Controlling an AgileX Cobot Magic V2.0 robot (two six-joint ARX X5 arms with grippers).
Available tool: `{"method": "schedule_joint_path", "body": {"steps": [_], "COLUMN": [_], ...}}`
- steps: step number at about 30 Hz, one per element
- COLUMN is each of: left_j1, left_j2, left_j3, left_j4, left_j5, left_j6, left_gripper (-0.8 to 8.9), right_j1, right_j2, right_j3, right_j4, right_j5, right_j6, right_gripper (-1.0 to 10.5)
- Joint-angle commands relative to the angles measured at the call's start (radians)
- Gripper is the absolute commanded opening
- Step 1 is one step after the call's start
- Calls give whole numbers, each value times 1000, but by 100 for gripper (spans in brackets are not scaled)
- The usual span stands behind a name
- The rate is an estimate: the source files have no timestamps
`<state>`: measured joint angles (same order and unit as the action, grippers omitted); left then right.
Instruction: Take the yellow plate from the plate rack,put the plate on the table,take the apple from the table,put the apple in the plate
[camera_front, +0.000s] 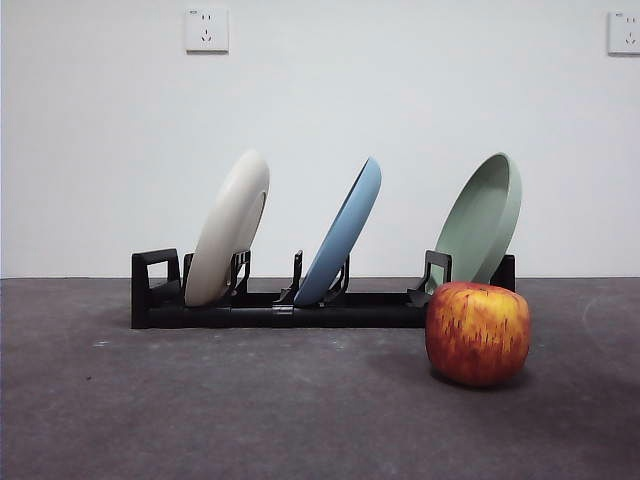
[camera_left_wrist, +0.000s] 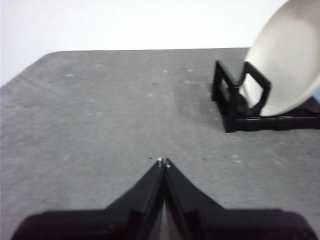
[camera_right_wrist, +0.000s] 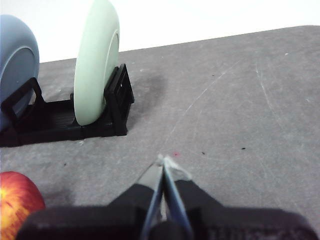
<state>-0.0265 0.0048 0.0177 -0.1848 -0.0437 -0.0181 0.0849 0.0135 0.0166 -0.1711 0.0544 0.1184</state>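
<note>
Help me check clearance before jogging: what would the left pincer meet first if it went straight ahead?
Probably nothing: ahead of the shut left pincer lies only bare table to its far edge. The plate rack and yellow plate sit off to the side.

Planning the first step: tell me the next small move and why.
Probably open the left gripper and reach toward the cream plate. It leans in the rack at that arm's end, both grippers are shut and holding nothing, and the apple waits on the table.

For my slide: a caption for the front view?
Three plates lean in the plate rack; an apple sits on the table.
</note>
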Motion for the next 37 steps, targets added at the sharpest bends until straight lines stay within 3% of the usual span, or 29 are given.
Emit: {"method": "schedule_joint_path", "body": {"steps": [1,4,8,15,25,28,32,37], "left_j1": [2,2,2,2,2,2,2,2], "left_j2": [-1,-1,-1,8,233,340,508,735], "left_j3": [-14,-14,-12,49,259,348,485,665], "left_j4": [31,50,49,41,43,42,25,-56], "left_j5": [31,48,80,91,101,110,191,294], "left_j6": [-48,-114,-126,-246,-241,-229,-166,-163], "left_gripper": [-3,-3,-5,-6,-6,-6,-6,-5], "right_j1": [2,2,2,2,2,2,2,2], "right_j2": [0,0,0,18,261,367,512,684], "right_j3": [-10,-10,-6,58,290,375,484,605], "right_j4": [5,10,13,13,0,1,-5,-42], "right_j5": [-2,-2,-4,-3,-6,-59,-148,-268], "right_j6": [112,241,305,304,296,268,240,186], "right_gripper": [1,1,0,-11,-10,-10,-7,0]}}
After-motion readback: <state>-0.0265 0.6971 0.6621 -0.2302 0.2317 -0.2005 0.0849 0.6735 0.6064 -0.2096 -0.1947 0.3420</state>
